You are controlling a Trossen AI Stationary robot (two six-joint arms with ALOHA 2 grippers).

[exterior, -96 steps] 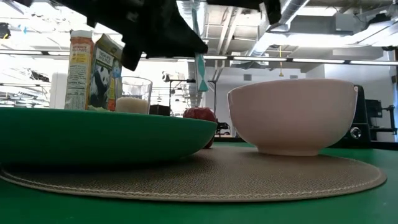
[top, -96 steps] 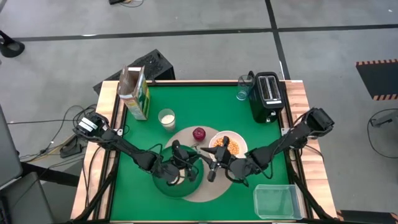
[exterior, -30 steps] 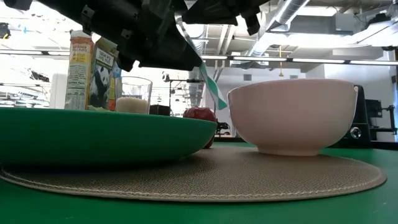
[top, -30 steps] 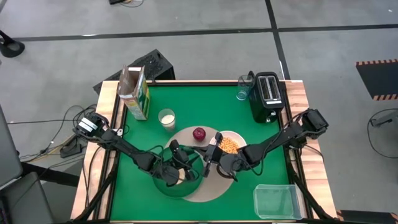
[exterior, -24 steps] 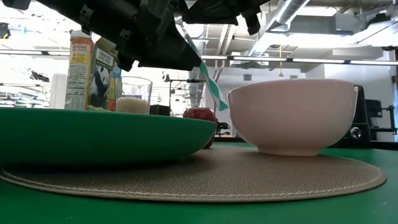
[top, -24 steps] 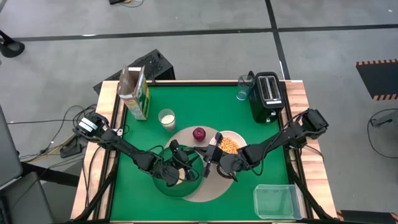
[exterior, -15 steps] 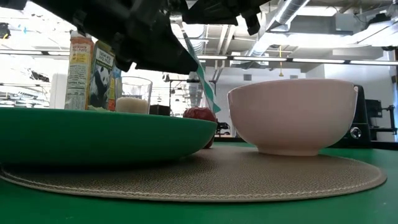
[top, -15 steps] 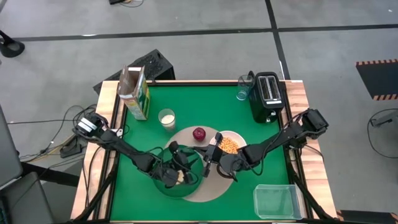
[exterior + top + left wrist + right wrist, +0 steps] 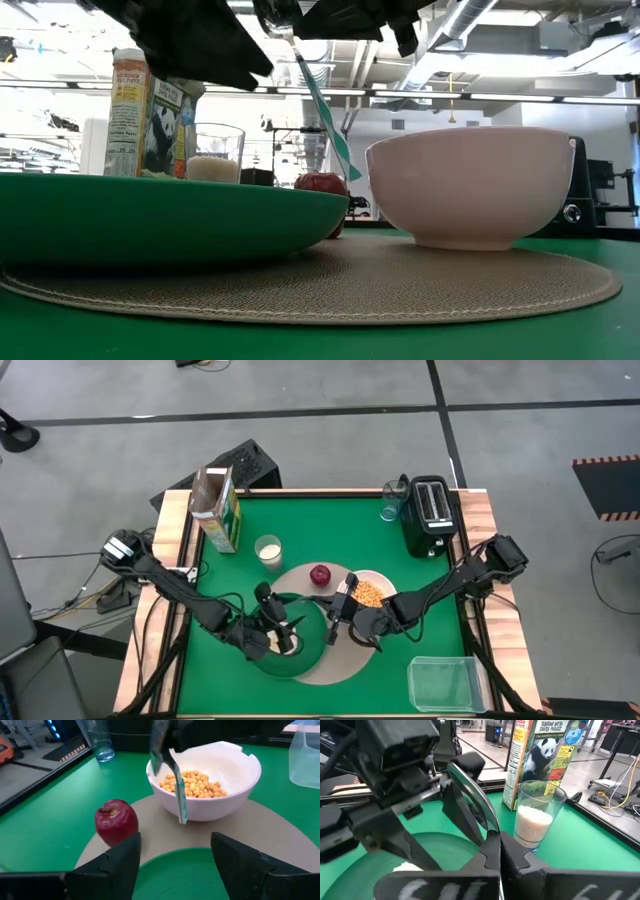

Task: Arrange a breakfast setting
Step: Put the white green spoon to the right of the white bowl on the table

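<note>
A round beige placemat (image 9: 338, 663) bears a dark green plate (image 9: 300, 662) with a pale bagel (image 9: 288, 647), a white bowl (image 9: 205, 785) of cereal and a red apple (image 9: 116, 820). The milk glass (image 9: 534, 820) and cereal box (image 9: 545, 755) stand at the far left. My right gripper (image 9: 495, 845) hangs above the mat between plate and bowl, shut on a metal spoon (image 9: 177, 785) with a teal end. My left gripper (image 9: 175, 867) stands open over the plate, apart from the spoon. My right gripper pinches the spoon's upper metal end (image 9: 489, 831) between its two shut fingers, coming nearly level from the table's right. The spoon slants down from the hold, its teal end (image 9: 340, 150) lowest, clear of the mat, plate and bowl.
A black toaster (image 9: 430, 515) and a small blue glass (image 9: 392, 502) stand at the far right corner. A clear plastic container (image 9: 445, 682) sits at the near right. Bare green table lies to the left of the mat.
My left gripper has let go of the spoon and drawn back from it, up and toward the table's left edge. The spoon is now in my right gripper, which has moved in and shut on it.
</note>
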